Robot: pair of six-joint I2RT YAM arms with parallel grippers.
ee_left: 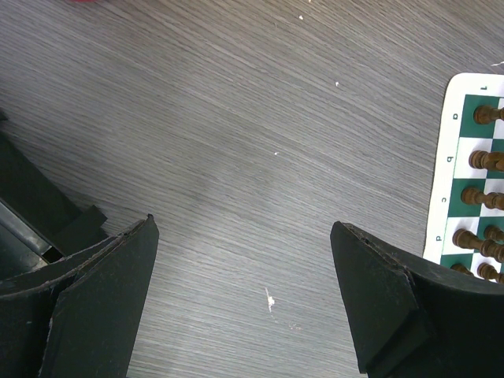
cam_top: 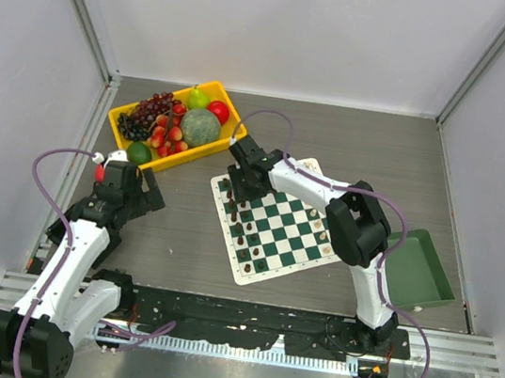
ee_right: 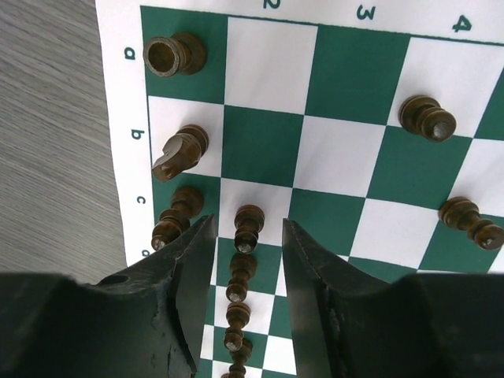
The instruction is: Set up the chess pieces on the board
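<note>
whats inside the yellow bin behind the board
The yellow bin holds dark grapes, strawberries, a green pear, a red fruit, a round green melon and a dark green fruit. Anything beneath the pile is covered.

The board (cam_top: 278, 220) has green and white squares, the chess pieces (ee_right: 248, 228) are dark brown and light cream, the tray (cam_top: 421, 271) is green and the box (cam_top: 196, 152) is yellow.

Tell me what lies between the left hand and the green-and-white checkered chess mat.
Only bare grey wood-grain tabletop: the left wrist view shows no object between the left hand and the green-and-white checkered mat.
</note>
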